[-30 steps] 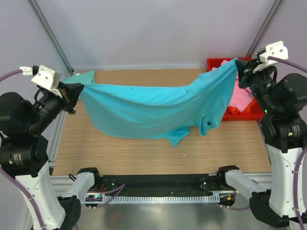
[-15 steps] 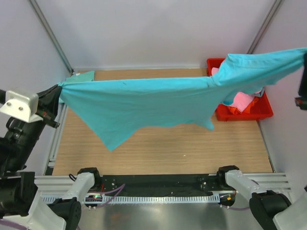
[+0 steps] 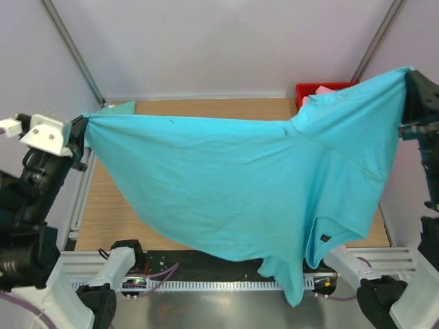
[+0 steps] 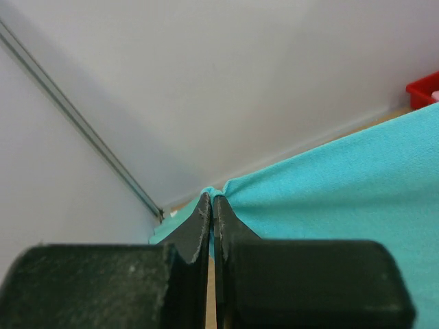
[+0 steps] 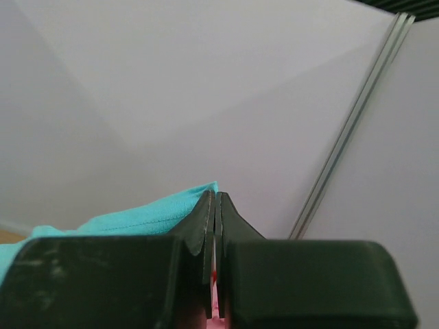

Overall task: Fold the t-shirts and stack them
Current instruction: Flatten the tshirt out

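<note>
The turquoise-blue t-shirt (image 3: 233, 185) hangs stretched in the air between both arms, its lower edge drooping past the table's near edge. My left gripper (image 3: 81, 130) is shut on its left corner, seen pinched in the left wrist view (image 4: 212, 199). My right gripper (image 3: 410, 77) is shut on its right corner, seen in the right wrist view (image 5: 215, 197). A mint-green shirt (image 3: 116, 107) lies at the far left corner, mostly hidden. A pink shirt (image 3: 324, 89) peeks from the bin. The grey-blue shirt is out of view.
The red plastic bin (image 3: 312, 89) stands at the far right of the wooden table (image 3: 206, 106), mostly hidden behind the held shirt. Grey walls and slanted frame rails close the back and sides.
Both grippers have lifted and pulled apart. The shirt has swung open from a taut band into a broad hanging sheet that now covers most of the table.
</note>
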